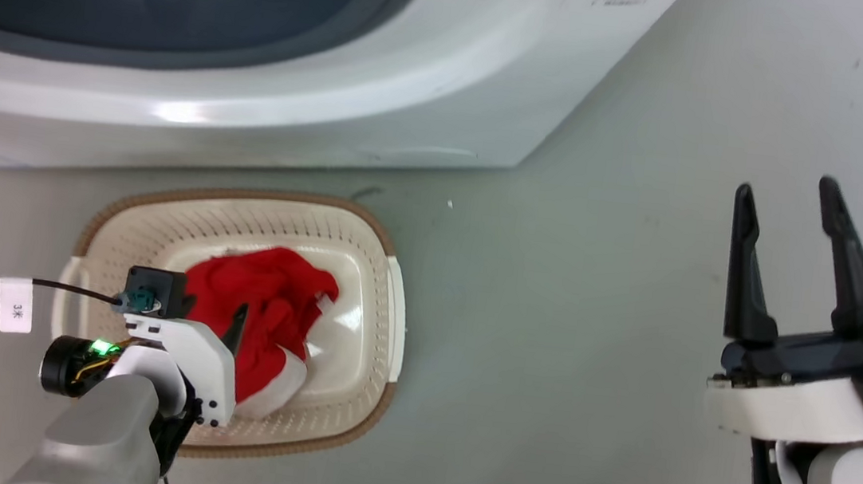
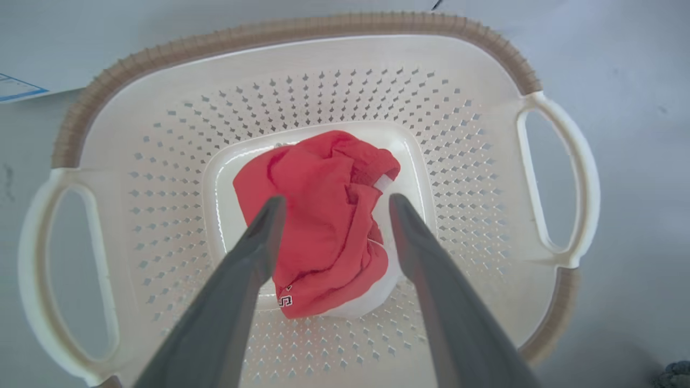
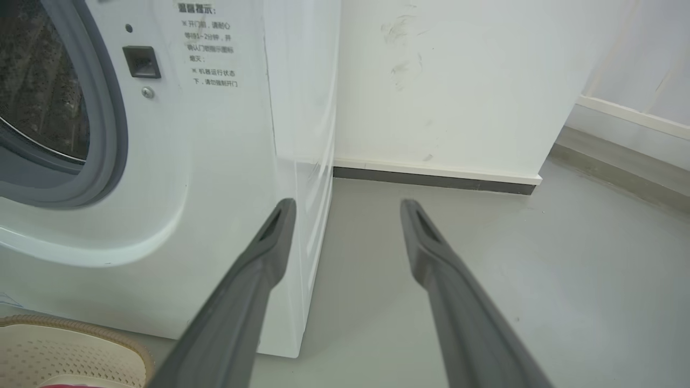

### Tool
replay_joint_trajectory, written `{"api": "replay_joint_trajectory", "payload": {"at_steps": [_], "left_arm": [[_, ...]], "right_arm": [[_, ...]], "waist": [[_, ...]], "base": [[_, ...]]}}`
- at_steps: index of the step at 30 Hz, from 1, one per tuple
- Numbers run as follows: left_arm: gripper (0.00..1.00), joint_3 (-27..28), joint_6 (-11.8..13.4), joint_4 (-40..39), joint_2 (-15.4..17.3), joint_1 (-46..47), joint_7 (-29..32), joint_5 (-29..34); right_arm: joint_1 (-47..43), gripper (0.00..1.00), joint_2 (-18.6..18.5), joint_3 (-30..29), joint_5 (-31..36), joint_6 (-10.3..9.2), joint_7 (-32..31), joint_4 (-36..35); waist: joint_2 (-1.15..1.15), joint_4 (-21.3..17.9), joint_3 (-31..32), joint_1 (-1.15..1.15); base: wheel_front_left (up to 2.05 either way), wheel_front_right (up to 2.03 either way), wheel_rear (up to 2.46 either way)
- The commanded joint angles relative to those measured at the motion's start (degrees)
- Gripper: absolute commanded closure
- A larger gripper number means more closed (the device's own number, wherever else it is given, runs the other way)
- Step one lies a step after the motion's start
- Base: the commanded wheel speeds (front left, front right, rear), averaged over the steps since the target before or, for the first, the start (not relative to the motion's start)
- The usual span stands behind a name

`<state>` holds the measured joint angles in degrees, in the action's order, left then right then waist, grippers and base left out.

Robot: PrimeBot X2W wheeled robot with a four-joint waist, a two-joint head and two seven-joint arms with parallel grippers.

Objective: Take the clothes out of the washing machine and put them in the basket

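Observation:
Red clothes (image 1: 268, 313) with white panels lie bunched on the bottom of the cream basket (image 1: 376, 236), which stands on the floor in front of the white washing machine (image 1: 385, 77). In the left wrist view the same clothes (image 2: 323, 215) lie under my left gripper (image 2: 334, 202), which hangs open above them with nothing between its fingers. The basket's brown rim (image 2: 269, 32) rings that view. My right gripper (image 1: 788, 203) is open and holds nothing, off to the right over bare floor. The right wrist view looks past my right gripper (image 3: 347, 207) at the washing machine's porthole gasket (image 3: 108, 134).
A black cable with a white tag (image 1: 16, 304) trails from my left wrist. Grey floor (image 1: 595, 291) stretches right of the basket. A white wall with a dark baseboard (image 3: 431, 180) stands beside the washer. A printed sticker (image 3: 210, 46) marks the washer's front.

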<state>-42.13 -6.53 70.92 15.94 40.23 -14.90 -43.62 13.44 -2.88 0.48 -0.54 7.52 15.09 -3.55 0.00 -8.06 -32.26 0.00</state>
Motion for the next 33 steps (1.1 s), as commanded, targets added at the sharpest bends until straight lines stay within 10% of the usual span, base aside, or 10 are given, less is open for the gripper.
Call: {"api": "replay_joint_trajectory", "payload": {"at_steps": [1, 20, 33], "left_arm": [[0.0, 0.8, 0.5, -1.9, 0.6, -1.2, -0.4, 0.5], [0.0, 23.2, 5.8, -35.7, 1.3, -17.8, -0.3, 18.3], [0.0, 30.5, 3.7, -34.8, 1.6, -4.8, -0.3, 25.4]], "right_arm": [[-1.2, 0.0, 0.0, -0.1, 0.4, -0.05, 0.1, 0.3], [-9.6, 0.0, 0.0, 1.0, 1.4, -0.05, 0.1, 2.1], [-6.4, 0.0, 0.0, 2.7, 0.4, -0.06, 0.1, 0.7]], "waist": [[0.0, 1.7, 4.8, 0.0], [0.0, 4.0, 19.6, 0.0], [0.0, 0.1, 14.6, 0.0]], "base": [[0.0, 0.0, 0.0], [0.0, 0.0, 0.0], [0.0, 0.0, 0.0]]}}
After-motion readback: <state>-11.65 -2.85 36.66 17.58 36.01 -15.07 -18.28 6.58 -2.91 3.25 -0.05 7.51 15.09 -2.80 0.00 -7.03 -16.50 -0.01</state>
